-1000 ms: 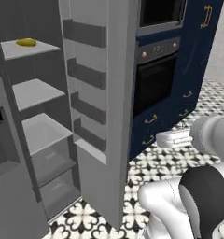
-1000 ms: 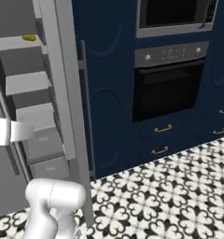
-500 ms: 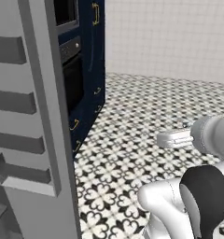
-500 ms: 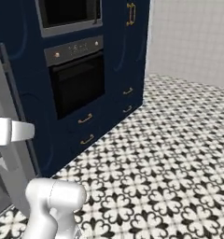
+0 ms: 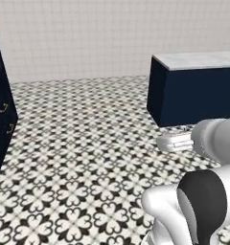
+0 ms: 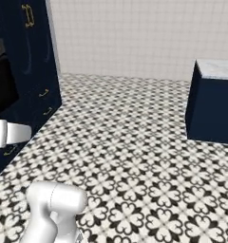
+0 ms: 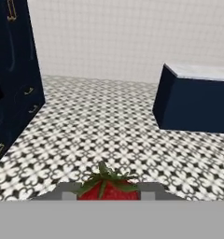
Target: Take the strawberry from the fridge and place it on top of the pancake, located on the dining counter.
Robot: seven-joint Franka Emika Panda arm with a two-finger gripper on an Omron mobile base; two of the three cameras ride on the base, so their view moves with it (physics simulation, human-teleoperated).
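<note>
Gripper pinching the strawberry, the robot faces the dining counter; a jolt could shake the fruit loose.

We are looking at a home kitchen, a rendered one. A floor of black-and-white patterned tiles is stretching across the room to a wall of small pale tiles. Along one side, tall navy cabinets are standing with brass handles and drawers, and the dark front of a built-in oven is showing at the edge of the right base view. Across the open floor, an island counter is standing on a navy base, carrying a pale marbled top.
</note>
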